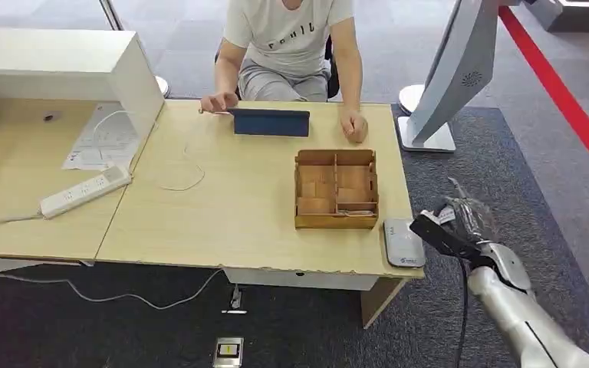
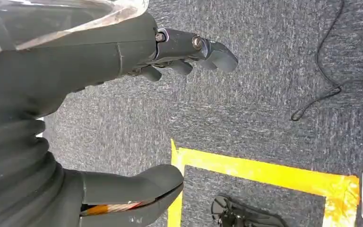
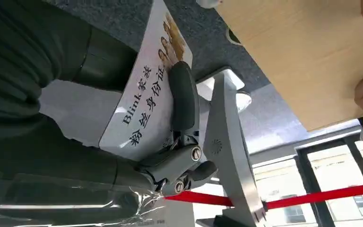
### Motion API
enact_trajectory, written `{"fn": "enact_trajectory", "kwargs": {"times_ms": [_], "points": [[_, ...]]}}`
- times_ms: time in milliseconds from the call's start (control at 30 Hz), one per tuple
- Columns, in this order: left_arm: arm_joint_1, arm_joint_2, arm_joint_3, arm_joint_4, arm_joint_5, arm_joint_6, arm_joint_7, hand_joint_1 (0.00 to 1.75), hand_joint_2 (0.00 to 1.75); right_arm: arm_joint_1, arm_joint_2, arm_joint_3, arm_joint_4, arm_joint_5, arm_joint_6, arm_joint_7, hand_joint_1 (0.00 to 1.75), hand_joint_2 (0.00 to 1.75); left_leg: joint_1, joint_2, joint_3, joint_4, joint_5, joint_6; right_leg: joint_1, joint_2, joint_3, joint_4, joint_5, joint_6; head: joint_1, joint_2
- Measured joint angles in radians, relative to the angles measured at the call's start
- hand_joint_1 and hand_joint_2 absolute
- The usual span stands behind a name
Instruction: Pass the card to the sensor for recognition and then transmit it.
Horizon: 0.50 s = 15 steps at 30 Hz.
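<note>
My right hand (image 1: 460, 222) pinches the card (image 3: 144, 101) between thumb and fingers, low right in the head view, just beside the grey sensor (image 1: 403, 243) on the desk's (image 1: 230, 215) near right corner. The grip looks shallow, so I judge the card could slip or tilt as I swing it over, or clip the desk edge. The wooden box (image 1: 336, 189) sits just beyond the sensor and could catch my fingers. A person (image 1: 291, 38) sits at the far side, hands on the desk. My left hand (image 2: 137, 118) hangs empty over the carpet, fingers apart.
</note>
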Motion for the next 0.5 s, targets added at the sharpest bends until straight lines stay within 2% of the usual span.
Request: {"fn": "enact_trajectory", "kwargs": {"times_ms": [233,500], "points": [[0.0,0.001,0.0,0.0,-0.002,-0.004,0.003,0.0,1.75,0.057,0.007,0.0,-0.005,-0.037,-0.007,0.005,1.75,1.75,0.0,0.0,0.0,0.0,0.0,0.0,0.0,0.0,0.0,0.0,0.0,0.0,0.0,0.0],[0.0,0.001,0.0,0.0,-0.002,-0.004,0.003,0.0,1.75,0.06,0.008,0.0,-0.005,-0.038,-0.007,0.005,1.75,1.75,0.0,0.0,0.0,0.0,0.0,0.0,0.0,0.0,0.0,0.0,0.0,0.0,0.0,0.0]]}}
